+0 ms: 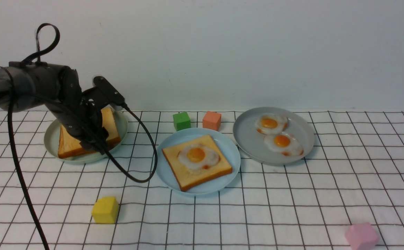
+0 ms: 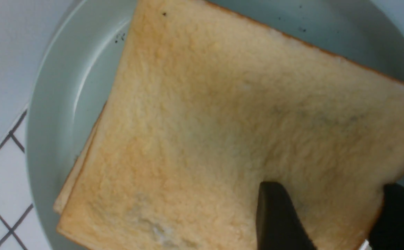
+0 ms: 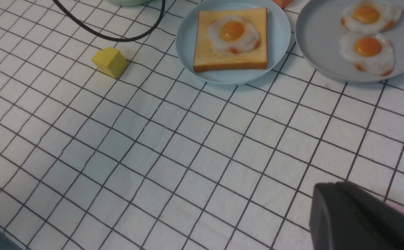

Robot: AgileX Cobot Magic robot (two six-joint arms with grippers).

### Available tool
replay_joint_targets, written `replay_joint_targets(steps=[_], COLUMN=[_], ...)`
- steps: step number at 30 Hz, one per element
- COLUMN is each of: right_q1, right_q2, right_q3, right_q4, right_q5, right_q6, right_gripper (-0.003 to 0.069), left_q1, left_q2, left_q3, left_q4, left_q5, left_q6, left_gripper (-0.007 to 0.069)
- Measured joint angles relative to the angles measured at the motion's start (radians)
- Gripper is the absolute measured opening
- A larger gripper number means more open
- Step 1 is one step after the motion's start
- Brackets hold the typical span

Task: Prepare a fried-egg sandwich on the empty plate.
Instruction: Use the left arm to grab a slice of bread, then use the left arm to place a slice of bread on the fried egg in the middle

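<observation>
Left gripper (image 2: pixel 330 189) straddles a corner of the top toast (image 2: pixel 222 121) on the far-left green plate (image 1: pixel 50 141), clamped or not unclear; it should lift that slice alone to cap the egg (image 1: pixel 197 156).

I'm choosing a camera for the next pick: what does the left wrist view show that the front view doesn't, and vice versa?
Only the left wrist view: a second slice's edge peeking from under the top toast, and two dark fingers at its corner. Only the front view: the blue plate holding egg-topped toast, the grey plate with two eggs, and green, orange, yellow and pink cubes. Both: the pale green plate and the top toast.
</observation>
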Motion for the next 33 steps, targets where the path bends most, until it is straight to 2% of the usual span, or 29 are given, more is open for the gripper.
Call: replay_joint_targets(steps=[3, 4, 5, 7, 8, 10, 19, 23, 27, 30, 33], right_q1=[0.0, 0.0, 0.0, 0.0, 0.0, 0.0, 0.0, 0.0, 0.0, 0.0, 0.0], right_q2=[0.0, 0.0, 0.0, 0.0, 0.0, 0.0, 0.0, 0.0, -0.015, -0.035, -0.051], right_q3=[0.001, 0.001, 0.001, 0.001, 0.001, 0.001, 0.001, 0.001, 0.002, 0.002, 0.002], right_q4=[0.0, 0.0, 0.0, 0.001, 0.005, 0.011, 0.017, -0.01, -0.055, -0.066, -0.068], right_q5=[0.0, 0.0, 0.0, 0.0, 0.0, 0.0, 0.004, 0.015, 0.044, 0.063, 0.074], right_q6=[0.0, 0.0, 0.0, 0.0, 0.0, 0.0, 0.0, 0.0, 0.001, 0.001, 0.001], right_gripper=[0.0017, 0.0018, 0.0019, 0.0019, 0.002, 0.002, 0.0023, 0.0025, 0.0028, 0.003, 0.0031], left_q1=[-0.001, -0.001, -0.003, -0.005, -0.01, -0.017, -0.041, -0.086, -0.238, -0.361, -0.442], left_q2=[0.003, 0.003, 0.003, 0.004, 0.004, -0.005, -0.12, -0.201, -0.241, -0.229, -0.202], left_q3=[-0.003, -0.003, -0.003, -0.005, -0.006, -0.006, 0.002, 0.002, 0.002, 0.002, 0.002], left_q4=[0.001, 0.001, 0.006, 0.009, 0.015, 0.027, 0.023, -0.013, -0.069, -0.078, -0.06], left_q5=[-0.005, -0.006, -0.007, -0.006, -0.001, 0.007, 0.087, 0.11, 0.125, 0.128, 0.116], left_q6=[0.001, 0.001, 0.002, 0.004, 0.004, 0.006, -0.005, -0.085, -0.17, -0.18, -0.181], left_gripper=[0.0239, 0.0232, 0.0171, 0.0137, 0.0085, 0.0048, 0.0039, 0.0037, 0.0037, 0.0037, 0.0036])
